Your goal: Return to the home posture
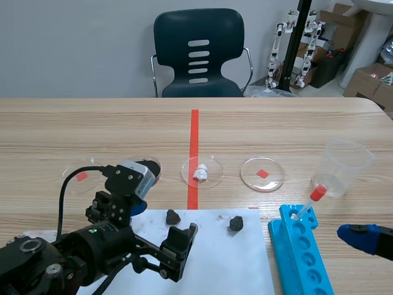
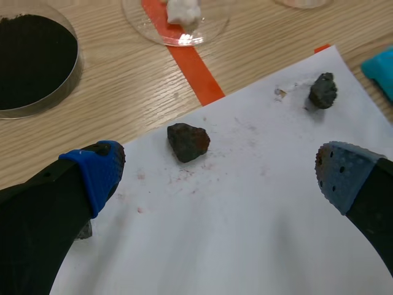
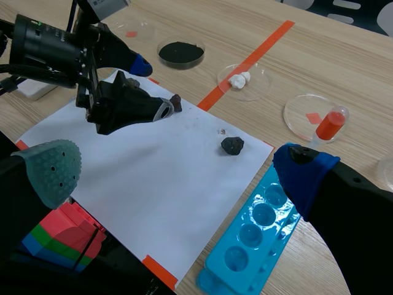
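My left gripper hangs open low over a white paper sheet. A dark brown rock lies on the sheet just ahead of it, between the lines of its fingers, untouched. In the scene view the left arm sits at the lower left, with its gripper over the sheet's far left part. My right gripper is open and holds nothing, high above the sheet's near edge and the blue tube rack. Only one blue fingertip pad of it shows in the scene view.
A second dark rock lies on the sheet's right part. Behind the sheet stand a dish of black powder, a dish with a white lump and a dish with a red square. A red-capped tube stands in the rack beside a plastic cup.
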{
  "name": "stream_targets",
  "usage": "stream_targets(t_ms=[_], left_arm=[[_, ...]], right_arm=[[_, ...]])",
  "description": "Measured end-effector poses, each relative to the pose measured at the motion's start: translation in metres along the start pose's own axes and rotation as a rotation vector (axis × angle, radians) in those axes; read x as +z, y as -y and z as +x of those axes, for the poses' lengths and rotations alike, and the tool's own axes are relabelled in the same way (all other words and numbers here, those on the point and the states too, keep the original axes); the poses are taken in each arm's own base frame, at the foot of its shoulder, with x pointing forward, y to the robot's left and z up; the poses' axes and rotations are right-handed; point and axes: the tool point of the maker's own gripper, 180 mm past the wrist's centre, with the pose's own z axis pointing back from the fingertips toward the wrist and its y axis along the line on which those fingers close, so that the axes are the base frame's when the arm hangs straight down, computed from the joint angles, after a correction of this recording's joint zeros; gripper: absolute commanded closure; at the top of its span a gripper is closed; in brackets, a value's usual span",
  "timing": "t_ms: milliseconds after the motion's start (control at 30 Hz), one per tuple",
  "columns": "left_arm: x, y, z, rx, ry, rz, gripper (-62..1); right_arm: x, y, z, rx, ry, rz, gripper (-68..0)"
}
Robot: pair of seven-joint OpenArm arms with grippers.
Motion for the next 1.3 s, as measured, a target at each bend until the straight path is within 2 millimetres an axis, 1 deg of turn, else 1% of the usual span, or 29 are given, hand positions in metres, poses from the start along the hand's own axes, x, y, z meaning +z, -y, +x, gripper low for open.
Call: stream_targets(t_ms=[100,167,233,367,533,667,733,800,867,1000,1067,1200,1300], left_arm=[[0.013,0.001,0.013,0.002,0.037,-0.002,-62.3],[0.022,-0.003,0.020,-0.021,0.056,0.012,-62.3],[0.030,-0.009,0.021,-0.046,0.051,0.036,-62.3],[0.046,-0.029,0.001,-0.054,-0.040,0.112,-62.3],[0.076,-0.061,-0.027,-0.042,-0.148,0.225,-62.3],[0.105,-0.079,-0.041,-0.046,-0.210,0.304,-62.3],[0.119,-0.083,-0.042,-0.040,-0.221,0.332,-62.3],[0.130,-0.082,-0.036,-0.040,-0.213,0.344,-62.3],[0.140,-0.076,-0.025,-0.044,-0.190,0.343,-62.3],[0.154,-0.058,0.009,-0.061,-0.053,0.318,-62.3],[0.160,-0.046,0.020,-0.060,0.013,0.296,-62.3],[0.172,-0.030,0.030,-0.052,0.104,0.270,-62.3],[0.178,-0.024,0.029,-0.041,0.126,0.260,-62.3]], right_arm=[[0.000,0.000,0.000,0.000,0.000,0.000,-67.9],[0.000,0.000,0.000,0.000,0.000,0.000,-67.9],[0.000,0.000,0.000,0.000,0.000,0.000,-67.9],[0.000,0.000,0.000,0.000,0.000,0.000,-67.9],[0.000,0.000,0.000,0.000,0.000,0.000,-67.9],[0.000,0.000,0.000,0.000,0.000,0.000,-67.9],[0.000,0.000,0.000,0.000,0.000,0.000,-67.9],[0.000,0.000,0.000,0.000,0.000,0.000,-67.9],[0.000,0.000,0.000,0.000,0.000,0.000,-67.9],[0.000,0.000,0.000,0.000,0.000,0.000,-67.9],[0.000,0.000,0.000,0.000,0.000,0.000,-67.9],[0.000,0.000,0.000,0.000,0.000,0.000,-67.9],[0.000,0.000,0.000,0.000,0.000,0.000,-67.9]])
